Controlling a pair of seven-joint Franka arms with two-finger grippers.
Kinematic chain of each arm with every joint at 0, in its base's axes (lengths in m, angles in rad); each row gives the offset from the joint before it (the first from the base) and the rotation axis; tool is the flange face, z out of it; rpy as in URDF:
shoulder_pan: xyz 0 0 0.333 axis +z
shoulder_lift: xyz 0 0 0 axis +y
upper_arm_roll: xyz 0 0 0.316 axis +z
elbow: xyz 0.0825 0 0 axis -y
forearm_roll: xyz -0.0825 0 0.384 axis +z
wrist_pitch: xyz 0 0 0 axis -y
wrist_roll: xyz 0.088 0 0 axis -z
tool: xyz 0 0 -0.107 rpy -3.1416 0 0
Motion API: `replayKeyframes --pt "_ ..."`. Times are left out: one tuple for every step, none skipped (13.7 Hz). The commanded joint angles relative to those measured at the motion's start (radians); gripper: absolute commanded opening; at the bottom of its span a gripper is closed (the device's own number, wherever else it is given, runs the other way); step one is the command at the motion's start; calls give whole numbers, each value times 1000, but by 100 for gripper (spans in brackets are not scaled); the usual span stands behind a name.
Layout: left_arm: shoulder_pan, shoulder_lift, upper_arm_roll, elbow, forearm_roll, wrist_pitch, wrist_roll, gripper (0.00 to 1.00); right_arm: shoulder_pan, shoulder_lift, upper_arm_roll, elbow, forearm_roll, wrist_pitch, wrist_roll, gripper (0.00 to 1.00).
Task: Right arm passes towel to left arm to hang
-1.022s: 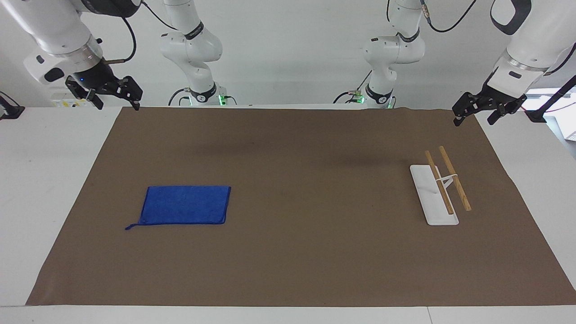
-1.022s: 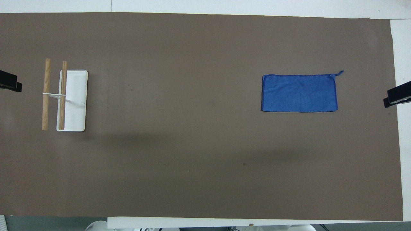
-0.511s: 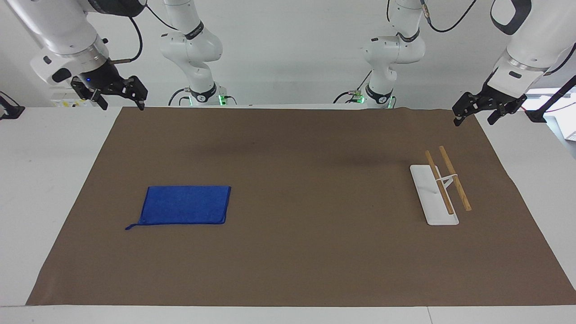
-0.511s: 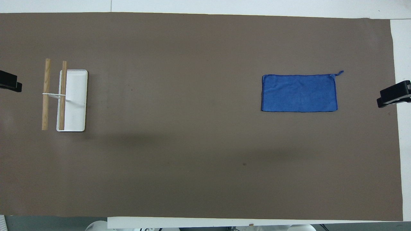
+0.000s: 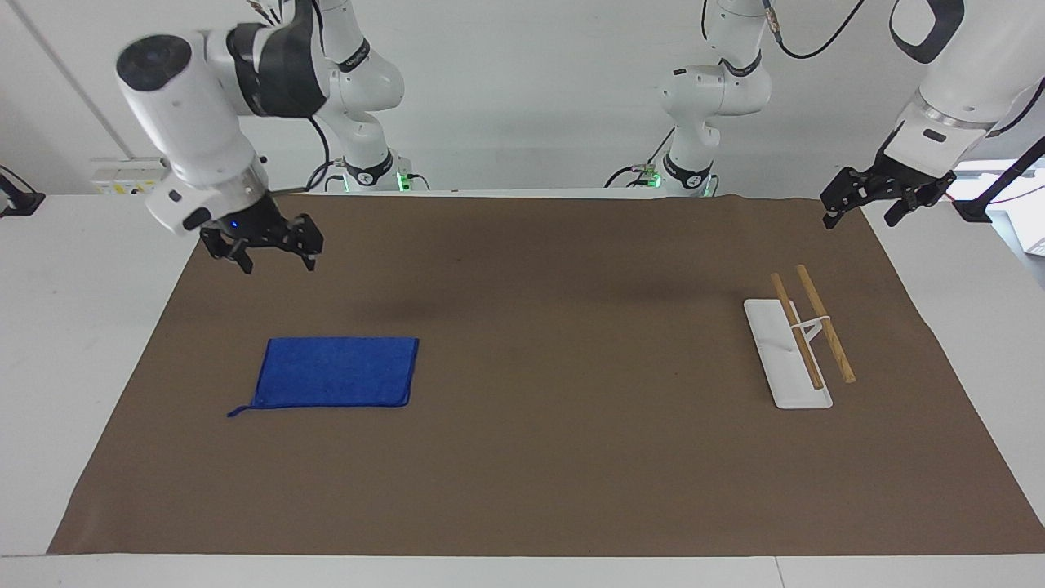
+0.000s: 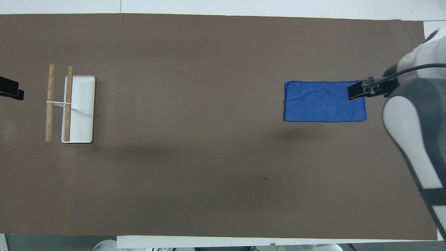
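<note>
My right gripper hangs in the air with its two fingers spread and nothing between them, and the small royal-blue rectangular cloth towel lies flat on the brown table mat at about five o'clock from it in the facing view. The towel's long axis runs three to nine o'clock, along the table's length. My left gripper waits well apart, up by the white-based rack with two wooden rails, so the pick looks to be my right arm's.
</note>
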Motion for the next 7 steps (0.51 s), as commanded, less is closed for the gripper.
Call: replayKeyframes --pt "0 -19 3 -16 3 -3 15 100 9 55 1 -112 33 161 18 100" --pt "1 -19 3 -16 3 -3 15 100 14 78 1 -148 33 209 11 100" --pt "0 -19 3 -16 3 -3 15 100 11 84 1 -187 33 265 6 100" --pt "0 -19 3 -16 3 -3 15 100 3 99 1 -215 33 307 -11 100" --pt "0 -19 3 -16 3 -3 15 100 -3 121 1 -223 33 330 -38 100" --pt "0 -19 3 -16 3 -5 12 100 -15 147 1 -226 33 350 -78 99" --pt "-9 -19 3 -16 3 -5 14 100 -28 170 1 -226 33 361 -104 98"
